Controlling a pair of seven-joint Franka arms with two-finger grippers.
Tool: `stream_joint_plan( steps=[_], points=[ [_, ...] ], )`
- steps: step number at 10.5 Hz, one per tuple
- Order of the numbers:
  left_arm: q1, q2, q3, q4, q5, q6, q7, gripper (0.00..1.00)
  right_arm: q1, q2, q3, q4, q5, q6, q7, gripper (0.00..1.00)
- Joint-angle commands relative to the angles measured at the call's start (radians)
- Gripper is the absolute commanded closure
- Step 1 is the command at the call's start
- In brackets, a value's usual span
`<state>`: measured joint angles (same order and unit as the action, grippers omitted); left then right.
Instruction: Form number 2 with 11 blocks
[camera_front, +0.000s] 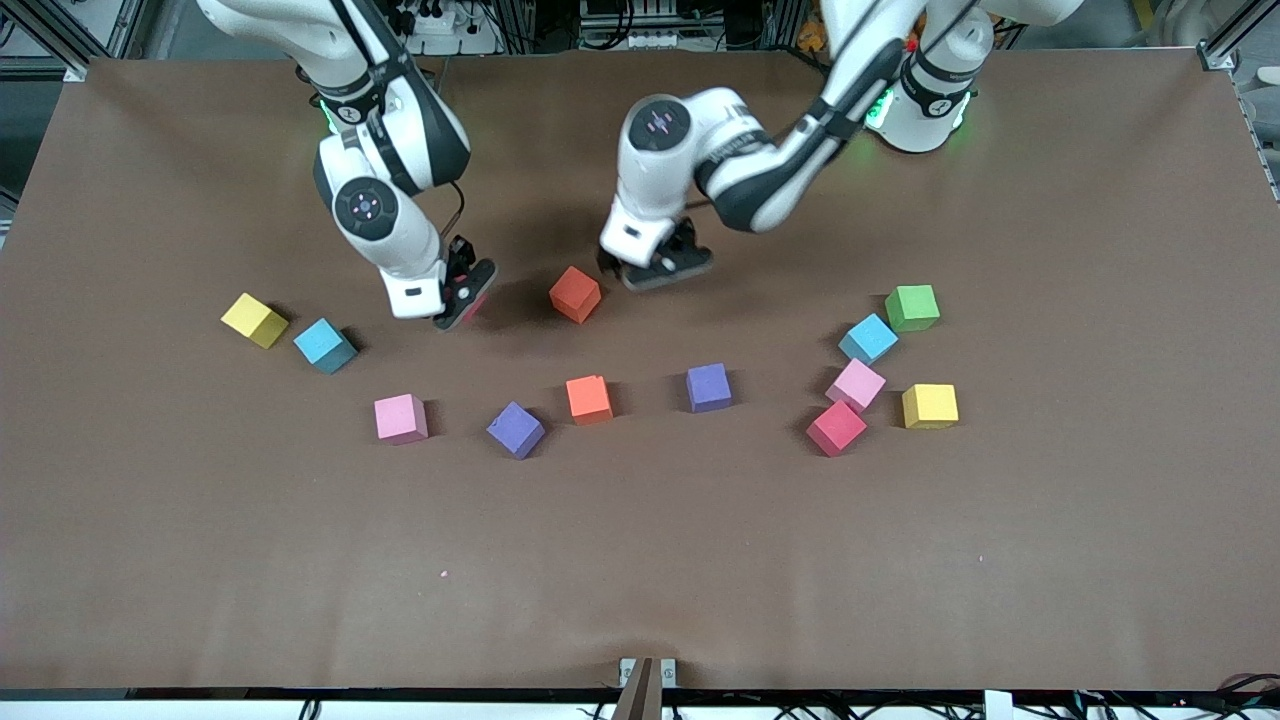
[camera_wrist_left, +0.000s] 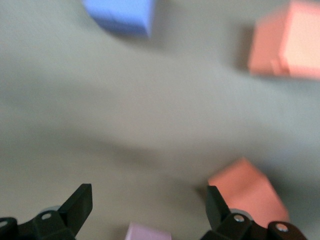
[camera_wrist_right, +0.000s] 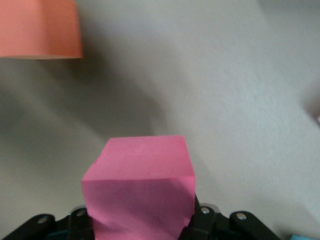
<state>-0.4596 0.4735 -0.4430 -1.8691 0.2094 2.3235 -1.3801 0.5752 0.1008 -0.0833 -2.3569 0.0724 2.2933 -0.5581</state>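
Left hand (camera_front: 655, 262) spread wide beside 1 orange block (camera_front: 575, 294), right hand (camera_front: 462, 296) gripped 1 pink block (camera_wrist_right: 141, 190) above counter (camera_front: 640, 560)

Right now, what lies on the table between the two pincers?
In the front view, one orange block lies between the right pincer, shut on a pink block, and the open left pincer.

Left gripper (camera_front: 655, 262) well above mid-table, fingers (camera_wrist_left: 75, 205) spread wide, nothing between. Right gripper (camera_front: 462, 297) tilted, well above the surface, clamped on pink block (camera_wrist_right: 141, 187).
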Motion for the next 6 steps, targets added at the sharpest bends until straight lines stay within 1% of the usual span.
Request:
stream_joint_plan(
  steps=[1, 2, 3, 4, 6],
  points=[
    [0.076, 0.003, 0.049, 0.085, 0.024, -0.111, 0.094, 0.0, 0.061, -0.024, -0.006, 0.016, 0.006, -0.021, -0.087, 0.67],
    [0.108, 0.011, 0.066, 0.135, 0.024, -0.162, 0.151, 0.0, 0.095, -0.021, -0.006, 0.021, 0.003, -0.02, -0.104, 0.67],
    [0.142, 0.026, 0.072, 0.184, 0.024, -0.177, 0.229, 0.0, 0.138, -0.016, -0.006, 0.027, -0.002, -0.02, -0.114, 0.67],
    [0.166, 0.043, 0.072, 0.211, 0.022, -0.177, 0.269, 0.0, 0.187, -0.003, -0.007, 0.028, -0.023, -0.008, -0.112, 0.67],
    [0.179, 0.106, 0.075, 0.272, 0.022, -0.177, 0.285, 0.0, 0.265, 0.002, -0.006, 0.027, -0.026, -0.012, -0.105, 0.67]
  ],
)
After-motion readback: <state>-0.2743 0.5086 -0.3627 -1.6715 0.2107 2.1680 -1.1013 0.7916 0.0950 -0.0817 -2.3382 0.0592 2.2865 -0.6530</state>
